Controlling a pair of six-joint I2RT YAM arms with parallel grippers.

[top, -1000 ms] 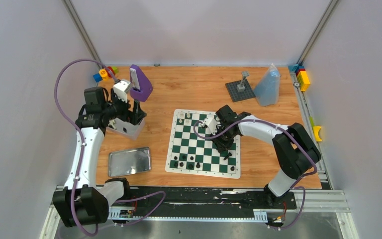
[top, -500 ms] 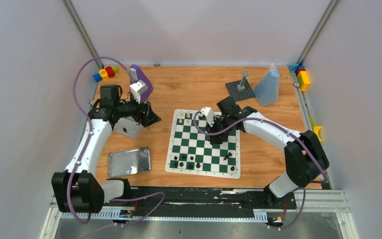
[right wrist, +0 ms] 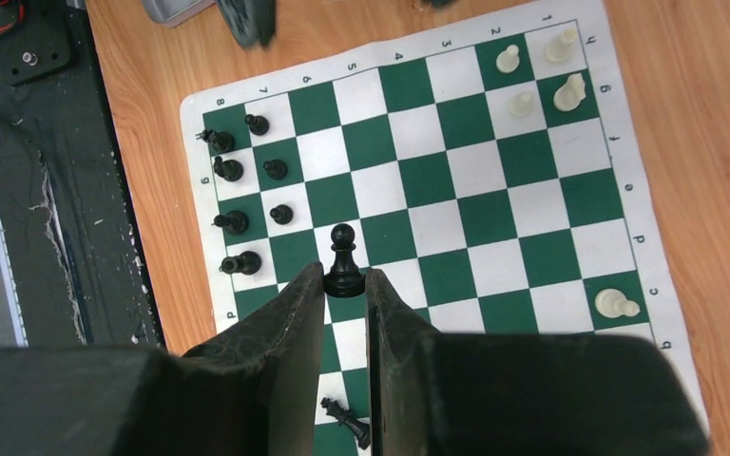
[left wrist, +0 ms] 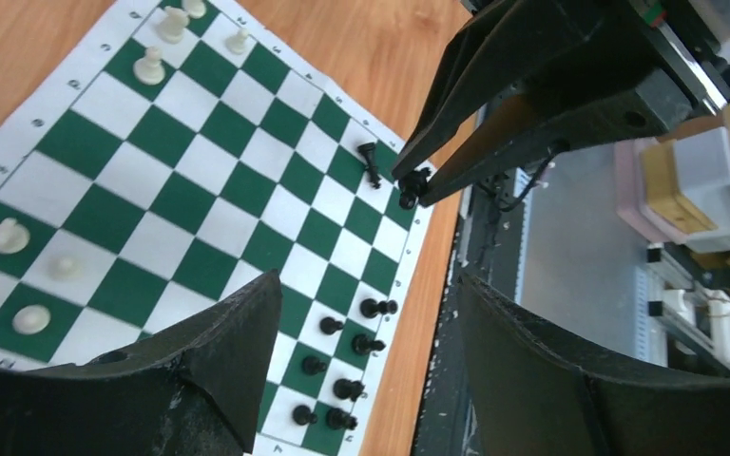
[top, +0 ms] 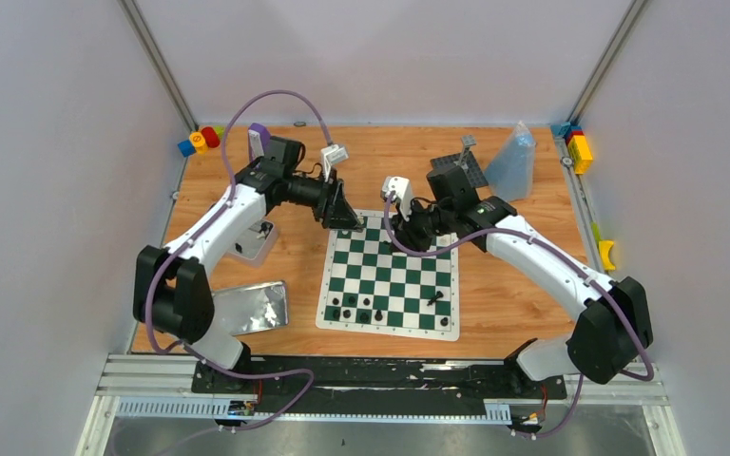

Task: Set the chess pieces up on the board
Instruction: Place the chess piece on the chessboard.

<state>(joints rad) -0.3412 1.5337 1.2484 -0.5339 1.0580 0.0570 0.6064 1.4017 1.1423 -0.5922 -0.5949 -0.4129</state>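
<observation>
The green-and-white board [top: 390, 275] lies mid-table. Several black chess pieces [top: 361, 309] stand along its near edge, and one black piece [top: 434, 297] lies toppled near the right side. White pieces [right wrist: 532, 66] stand at the far left corner. My right gripper [right wrist: 345, 280] is shut on a black pawn [right wrist: 343, 261], held above the board's far half. My left gripper [left wrist: 369, 285] hovers over the far left corner, open, with nothing between its fingers. In the left wrist view the right gripper [left wrist: 418, 180] shows with the pawn at its tips.
A shiny tin lid [top: 247, 309] and a clear box [top: 252, 245] lie left of the board. A purple object [top: 259, 141] and coloured blocks [top: 200, 141] sit at the far left. A grey baseplate [top: 458, 171] and a plastic bag [top: 511, 163] are at the far right.
My left arm swung from the clear box over to the board's far left corner. My right gripper rose from the near right squares toward the far side with the pawn.
</observation>
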